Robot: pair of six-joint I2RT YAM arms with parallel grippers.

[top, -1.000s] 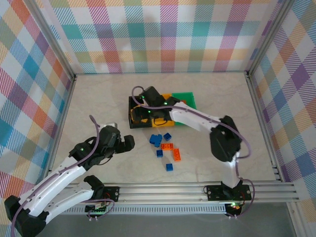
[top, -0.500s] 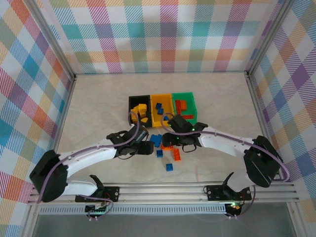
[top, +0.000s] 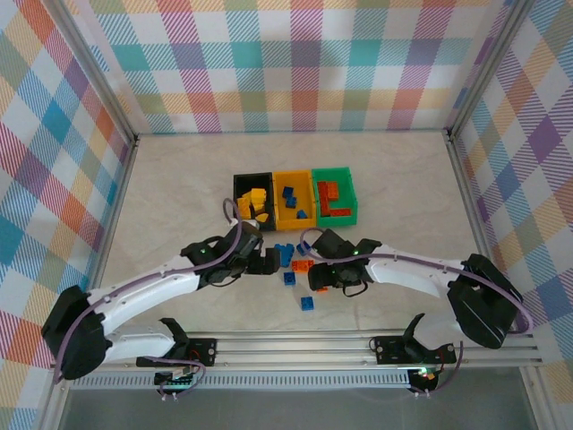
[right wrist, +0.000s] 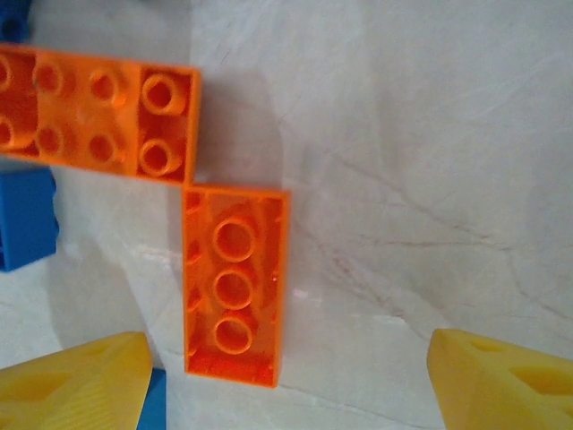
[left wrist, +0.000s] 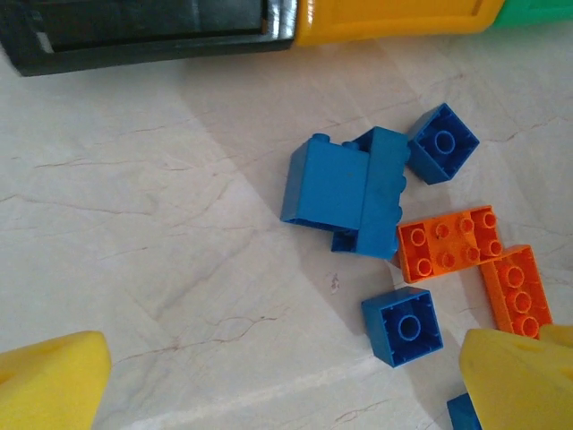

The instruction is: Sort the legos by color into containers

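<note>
My left jaws gape wide, empty, above blue legos [left wrist: 345, 193] on the tabletop [left wrist: 161, 224]; my right jaws (also apart, gripping nothing) hang over an orange lego [right wrist: 235, 287] near the containers [top: 333, 172].

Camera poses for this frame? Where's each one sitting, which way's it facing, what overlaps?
Top external: above and behind the arm bases, looking down over the table; both arms, left hand and right hand show.
Left wrist: on left arm, facing down at the blue bricks; its yellow fingertips in the bottom corners.
Right wrist: on right arm, close above a three-stud orange brick; fingertips likewise.
Shared: both wrist views hold that brick and its wider orange neighbour.
</note>
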